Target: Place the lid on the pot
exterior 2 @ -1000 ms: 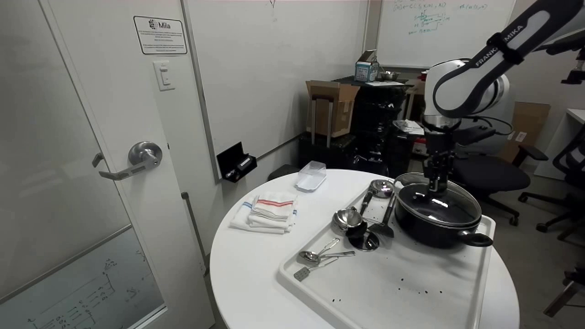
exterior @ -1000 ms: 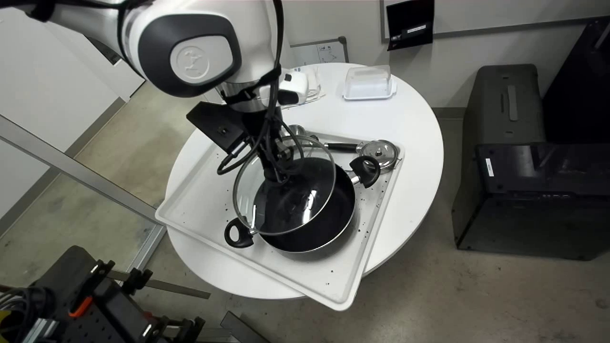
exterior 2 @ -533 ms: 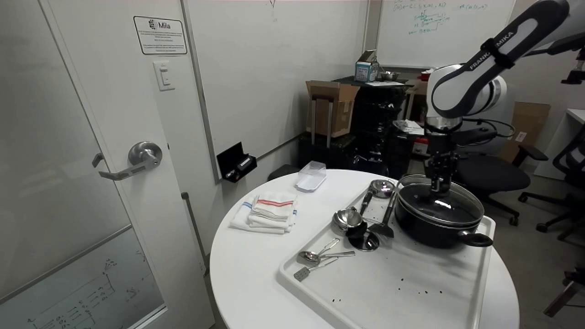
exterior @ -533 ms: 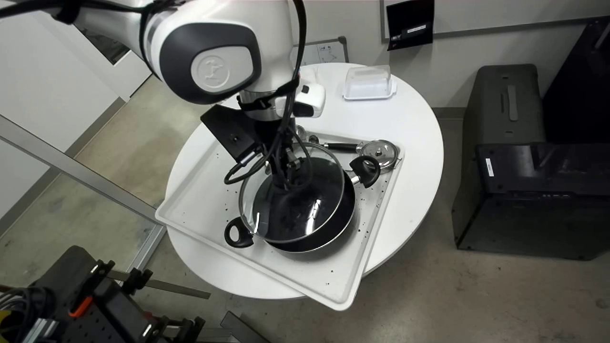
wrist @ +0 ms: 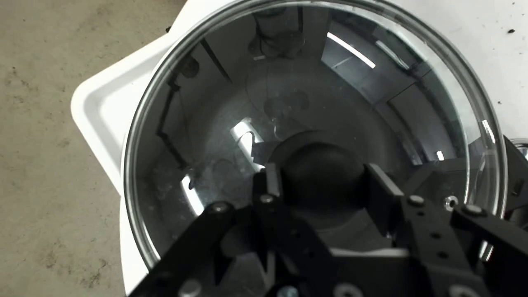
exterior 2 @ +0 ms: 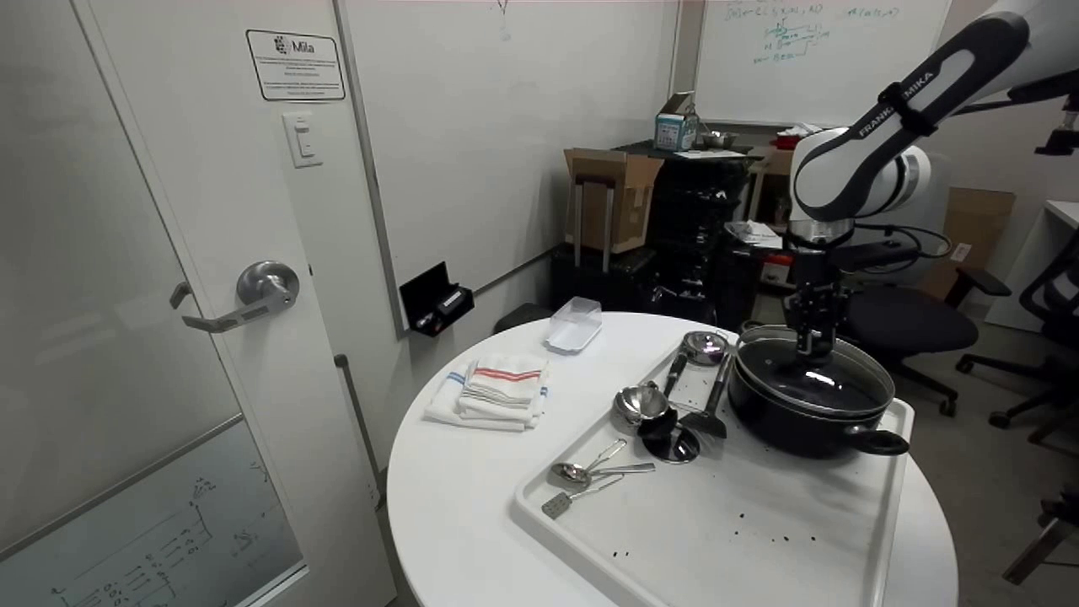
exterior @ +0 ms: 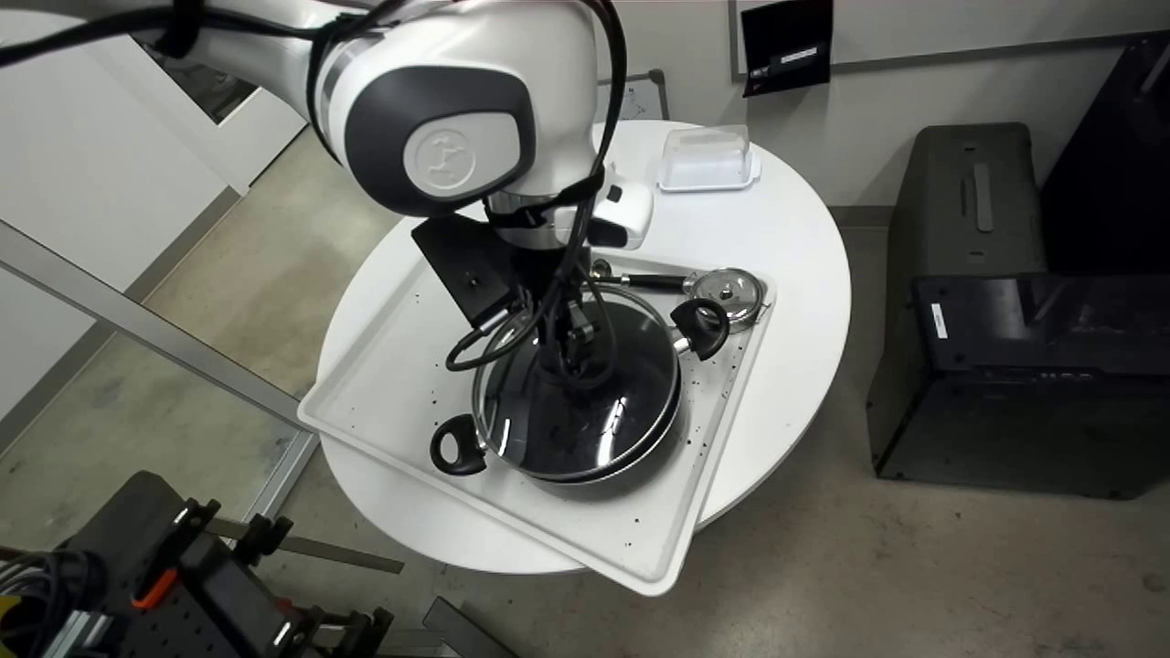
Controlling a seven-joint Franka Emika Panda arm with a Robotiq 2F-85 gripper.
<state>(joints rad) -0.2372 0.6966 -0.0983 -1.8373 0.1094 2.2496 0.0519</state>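
The clear glass lid (exterior: 594, 434) with its metal rim lies level, or nearly so, over the black pot (exterior 2: 780, 434). It also shows in an exterior view (exterior 2: 851, 384) and fills much of the wrist view (wrist: 222, 95). In an exterior view a thin dark strip of the pot (exterior: 662, 429) shows past the lid's lower right rim. I cannot tell whether the rims touch. My gripper (wrist: 324, 177) is shut on the lid's dark knob, one finger on each side. It also shows above the lid in both exterior views (exterior: 569, 361) (exterior 2: 814, 344). The pot's inside shows only through the glass.
The pot stands on a white tray (exterior 2: 674, 531) on a round white table (exterior: 795, 228). Several metal utensils (exterior 2: 642, 406) lie beside the pot. The pot's black side handles (exterior: 464, 457) stick out. Folded towels (exterior 2: 497, 392) and a clear box (exterior 2: 575, 324) stand farther off.
My gripper and the held lid have moved right and a little down in an exterior view, so the lid covers more of the pot. The pot has not moved.
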